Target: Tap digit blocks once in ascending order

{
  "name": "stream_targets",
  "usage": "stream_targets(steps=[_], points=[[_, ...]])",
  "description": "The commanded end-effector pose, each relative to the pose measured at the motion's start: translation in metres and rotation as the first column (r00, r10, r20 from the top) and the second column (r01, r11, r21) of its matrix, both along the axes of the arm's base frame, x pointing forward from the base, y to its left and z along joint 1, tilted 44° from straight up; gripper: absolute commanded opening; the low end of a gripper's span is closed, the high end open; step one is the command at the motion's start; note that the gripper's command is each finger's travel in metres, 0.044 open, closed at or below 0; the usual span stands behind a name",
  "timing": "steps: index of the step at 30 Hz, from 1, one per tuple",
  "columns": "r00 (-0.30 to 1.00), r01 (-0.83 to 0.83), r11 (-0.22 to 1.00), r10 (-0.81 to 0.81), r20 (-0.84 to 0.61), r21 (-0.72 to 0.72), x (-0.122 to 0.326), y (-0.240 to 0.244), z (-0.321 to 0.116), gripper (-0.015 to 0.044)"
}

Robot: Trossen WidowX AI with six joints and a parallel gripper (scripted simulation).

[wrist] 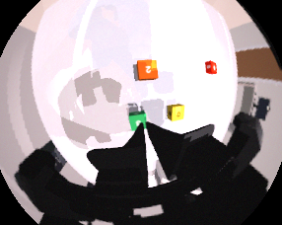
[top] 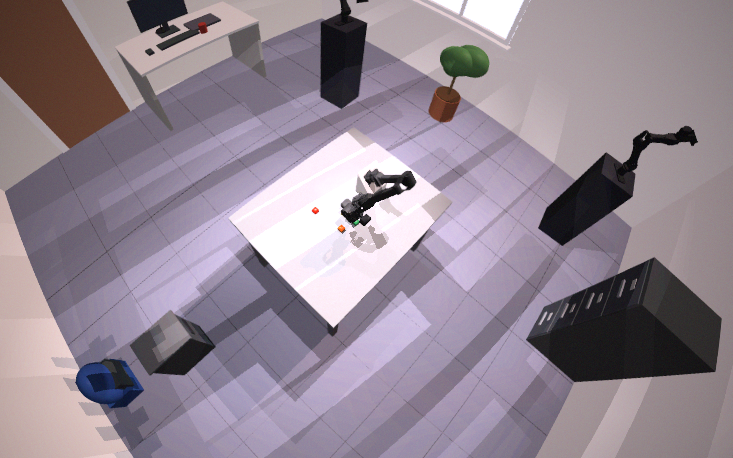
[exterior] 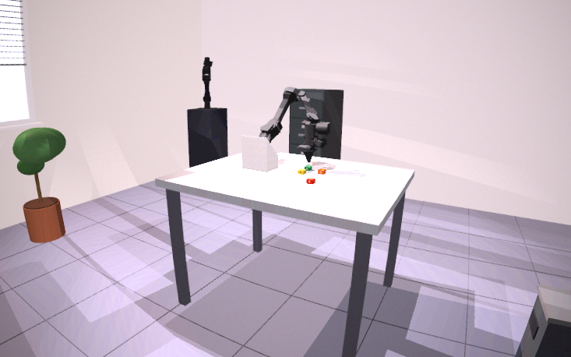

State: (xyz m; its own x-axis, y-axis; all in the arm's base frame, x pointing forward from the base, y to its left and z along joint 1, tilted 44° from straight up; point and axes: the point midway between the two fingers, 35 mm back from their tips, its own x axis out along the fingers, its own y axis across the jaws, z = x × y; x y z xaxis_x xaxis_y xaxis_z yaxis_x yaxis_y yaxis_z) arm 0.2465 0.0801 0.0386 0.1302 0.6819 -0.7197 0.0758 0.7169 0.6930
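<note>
The green block (top: 356, 222) (exterior: 308, 167) (wrist: 137, 119) sits on the table with its digit partly covered. My gripper (exterior: 308, 161) (wrist: 144, 124) is shut and empty, tips pointing down just above the green block; whether they touch it is unclear. The orange block (top: 341, 228) (exterior: 321, 171) (wrist: 147, 70) shows a 2 in the wrist view. The yellow block (exterior: 301, 171) (wrist: 176, 112) lies beside the green one; its digit is unclear, and the arm hides it in the top view. The red block (top: 315, 210) (exterior: 311, 181) (wrist: 211, 67) sits farther off, digit unreadable.
The white table (top: 323, 290) (exterior: 234, 182) carries the blocks. A pale upright box-like panel (exterior: 258, 153) stands near the arm's base. The arm's shadow falls on the table near the green and orange blocks. Other arms on black pedestals stand away from the table.
</note>
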Motion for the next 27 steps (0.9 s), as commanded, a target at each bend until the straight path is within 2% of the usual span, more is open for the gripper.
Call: stream_targets(steps=[1, 21, 27], points=[[1.000, 0.003, 1.000, -0.003, -0.011, 0.005, 0.000, 0.005, -0.007, 0.0020], [1.000, 0.003, 1.000, -0.003, -0.011, 0.006, 0.002, 0.020, -0.022, 0.0020], [1.000, 0.003, 1.000, -0.003, -0.011, 0.005, -0.002, -0.001, 0.000, 0.0020]])
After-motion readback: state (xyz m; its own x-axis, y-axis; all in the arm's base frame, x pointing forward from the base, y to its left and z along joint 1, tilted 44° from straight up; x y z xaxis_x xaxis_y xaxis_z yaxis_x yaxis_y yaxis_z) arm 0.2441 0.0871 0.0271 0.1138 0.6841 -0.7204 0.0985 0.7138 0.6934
